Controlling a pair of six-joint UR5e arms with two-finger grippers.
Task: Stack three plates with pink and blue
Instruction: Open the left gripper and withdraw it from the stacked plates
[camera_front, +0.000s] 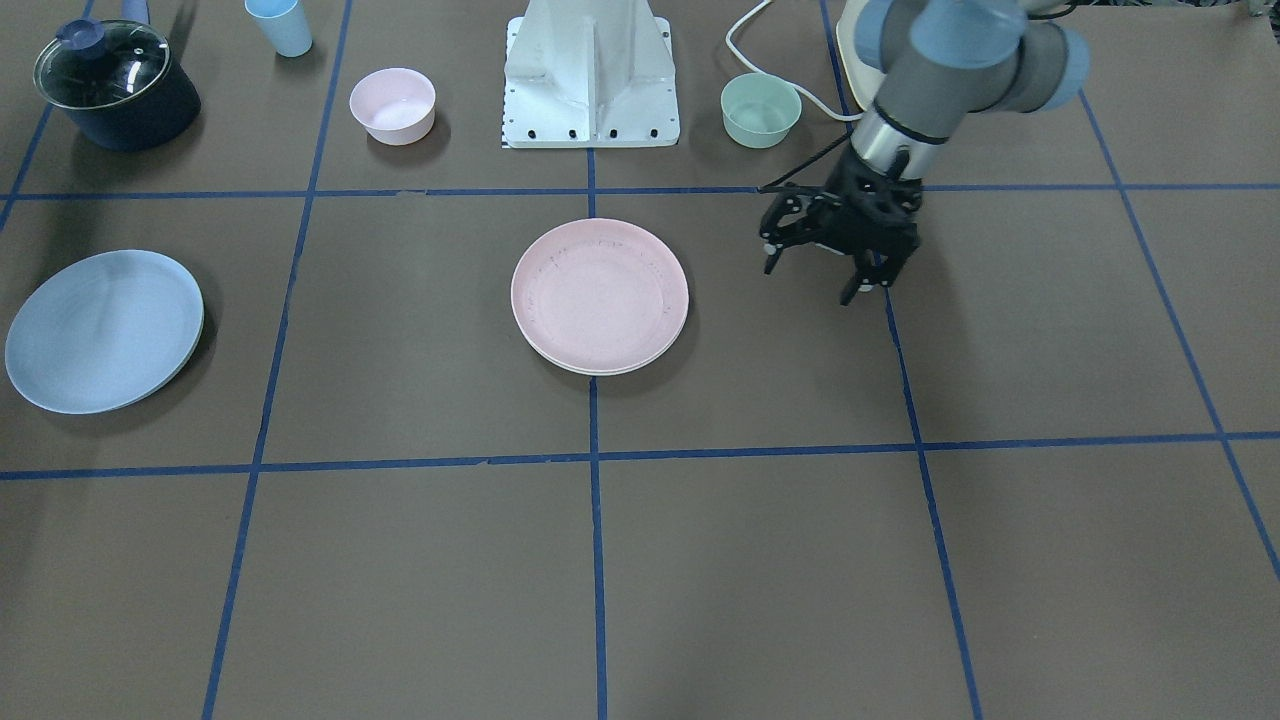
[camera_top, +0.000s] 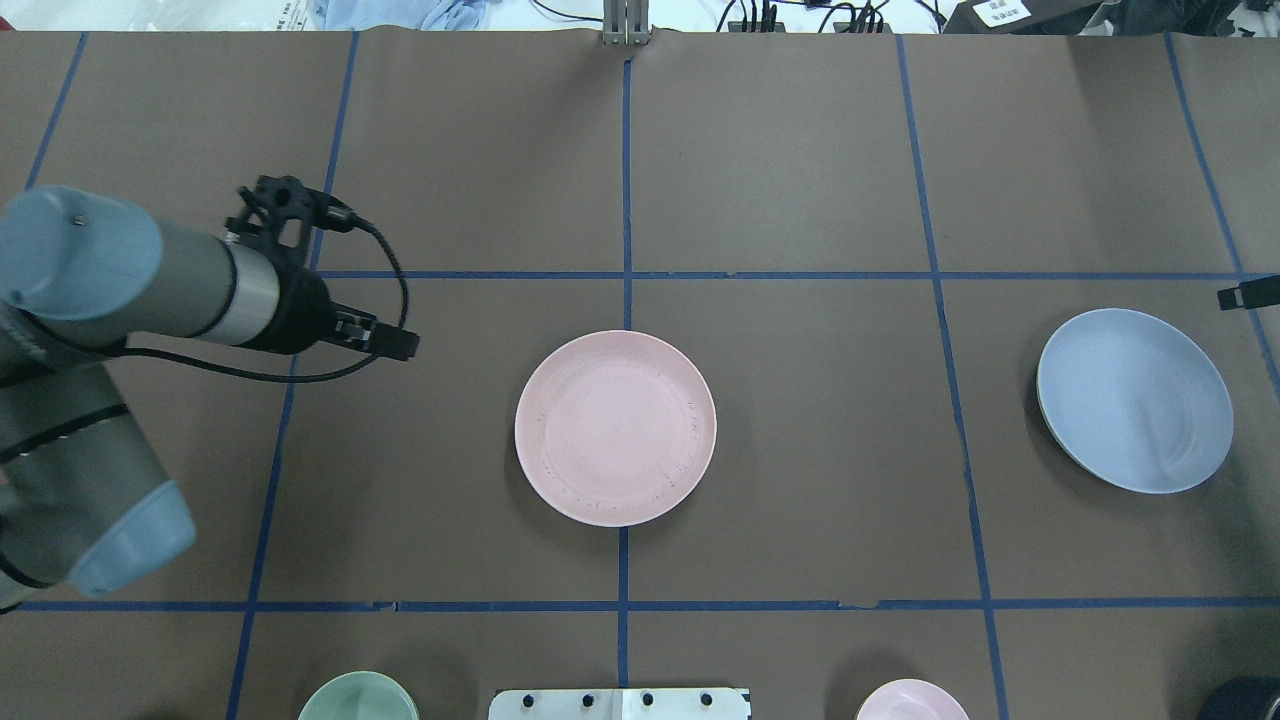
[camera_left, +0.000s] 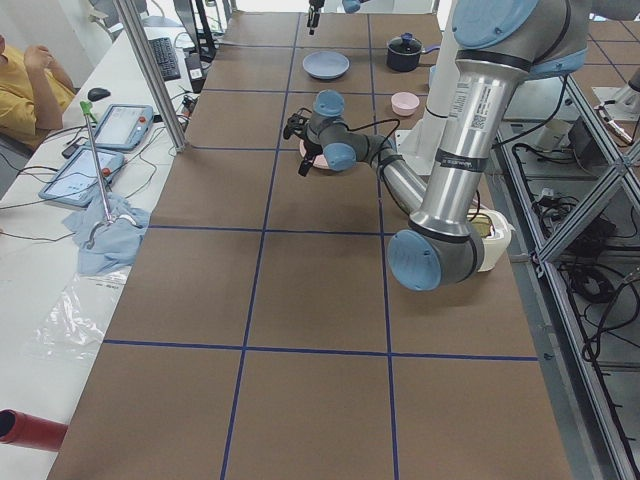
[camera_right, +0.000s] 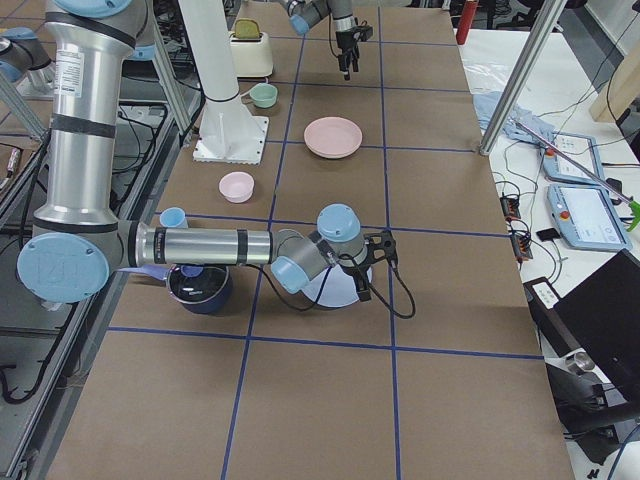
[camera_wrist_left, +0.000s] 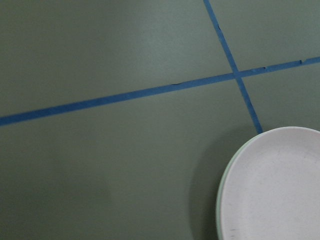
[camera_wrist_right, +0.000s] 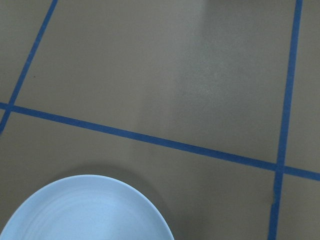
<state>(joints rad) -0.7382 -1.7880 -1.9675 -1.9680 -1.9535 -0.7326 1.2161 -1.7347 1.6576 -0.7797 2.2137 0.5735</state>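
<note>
The pale pink plate (camera_front: 600, 295) lies at the table's middle, also in the overhead view (camera_top: 615, 428). A pale rim under it shows in the left wrist view (camera_wrist_left: 222, 200), which looks like the cream-white plate. The light blue plate (camera_front: 105, 330) lies alone on my right side, also in the overhead view (camera_top: 1135, 400). My left gripper (camera_front: 808, 280) hangs open and empty above the table beside the pink plate, apart from it. Of my right gripper (camera_top: 1245, 295) only a tip shows at the frame edge beyond the blue plate (camera_wrist_right: 85, 210). That gripper is open.
Along the robot's side stand a dark pot with a glass lid (camera_front: 115, 85), a blue cup (camera_front: 280, 25), a small pink bowl (camera_front: 392, 105), the white robot base (camera_front: 592, 75) and a small green bowl (camera_front: 760, 110). Blue tape lines cross the brown table.
</note>
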